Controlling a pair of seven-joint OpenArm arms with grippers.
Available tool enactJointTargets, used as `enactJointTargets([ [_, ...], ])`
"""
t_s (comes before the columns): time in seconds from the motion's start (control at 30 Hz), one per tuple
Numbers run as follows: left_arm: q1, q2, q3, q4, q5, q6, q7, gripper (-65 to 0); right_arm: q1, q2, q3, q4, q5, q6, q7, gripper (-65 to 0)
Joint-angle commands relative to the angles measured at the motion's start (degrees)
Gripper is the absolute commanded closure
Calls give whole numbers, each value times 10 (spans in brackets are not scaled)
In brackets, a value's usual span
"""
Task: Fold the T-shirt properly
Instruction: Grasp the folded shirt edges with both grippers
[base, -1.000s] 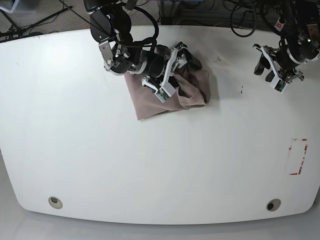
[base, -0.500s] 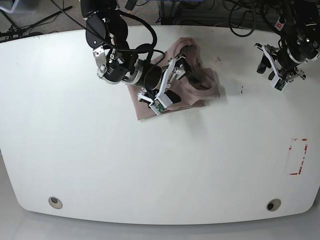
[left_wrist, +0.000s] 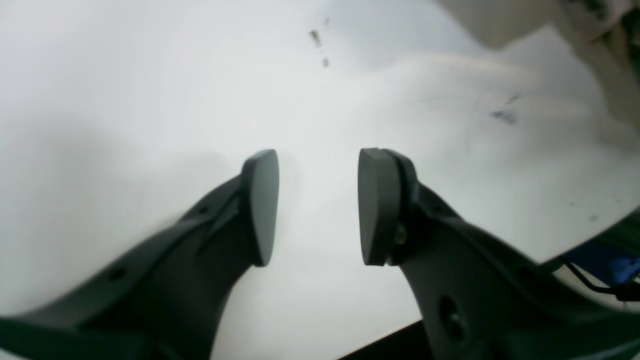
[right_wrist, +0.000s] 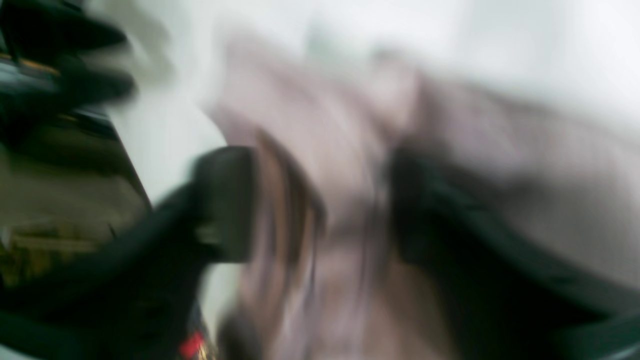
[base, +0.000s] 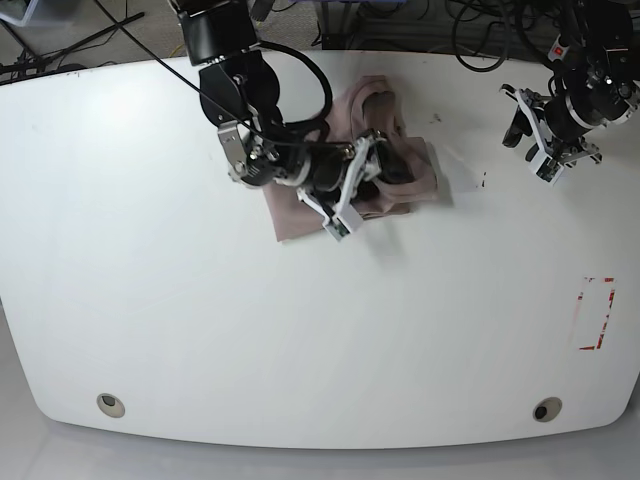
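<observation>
Your white surface (base: 200, 330) carries the T-shirt (base: 400, 175) near its far edge, bunched in a crumpled heap that spreads wider toward the left arm's side than a second ago. Your right claw (base: 362, 178) has swung round over the heap; the wrist view shows fabric between its pads, too blurred to tell whether it grips. Your left claw (left_wrist: 317, 205) hangs half-spread and empty, well apart, slightly farther back than before.

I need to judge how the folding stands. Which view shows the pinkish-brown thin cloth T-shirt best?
The base view: the bunched pinkish-brown T-shirt, partly hidden by the right arm, shows sharply on the white table. The right wrist view shows only blurred cloth; the left wrist view shows none.
</observation>
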Motion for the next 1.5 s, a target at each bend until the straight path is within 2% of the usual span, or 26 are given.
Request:
enactJointTargets([
  [0.0, -2, -7, 7, 19, -7, -1, -10, -232, 37, -18, -14, -21, 14, 2, 26, -266],
  [0.13, -2, -9, 20, 26, -6, -1, -10, -232, 92, -21, -25, -52, 16, 1, 36, -159],
  [0.3, -2, -10, 38, 37, -6, -1, -10, -232, 130, -20, 0, -59, 14, 1, 36, -127],
  [0.43, -2, -10, 43, 40, -9, -1, -10, -232, 138, 1, 46, -54, 16, 1, 33, -187],
  [0.57, -3, -8, 73, 40, -11, -1, -10, -232, 130, 48, 54, -5, 18, 1, 15, -327],
  [0.63, -3, -5, 95, 46, -11, -1, -10, -233, 116, 73, 54, 15, 18, 1, 12, -369],
  [0.77, -14, 38, 132, 48, -10, -1, -10, -233, 97, 120, 54, 26, 15, 1, 12, -377],
  [0.9, -15, 87, 144, 48, -10, -1, -10, -235, 89, 148, 54, 23, 13, 1, 14, -376],
  [0.97, -15, 109, 158, 48, -9, -1, -10, -235, 88, 155, 54, 12, 13, 1, 14, -349],
  [1.07, -15, 129, 194, 48, -10, -1, -10, -235, 93, 160, 54, -10, 10, 1, 14, -270],
  [1.2, -15, 133, 270, 41, -5, -1, -10, -235, 105, 155, 52, -48, -49, 5, 36, -165],
  [1.3, -16, 132, 307, 25, -4, -1, -10, -235, 106, 153, 51, -72, -87, 6, 52, -154],
  [1.47, -29, 127, 314, 10, 27, -1, -10, -235, 105, 147, 51, -99, -126, 8, 80, -152],
])
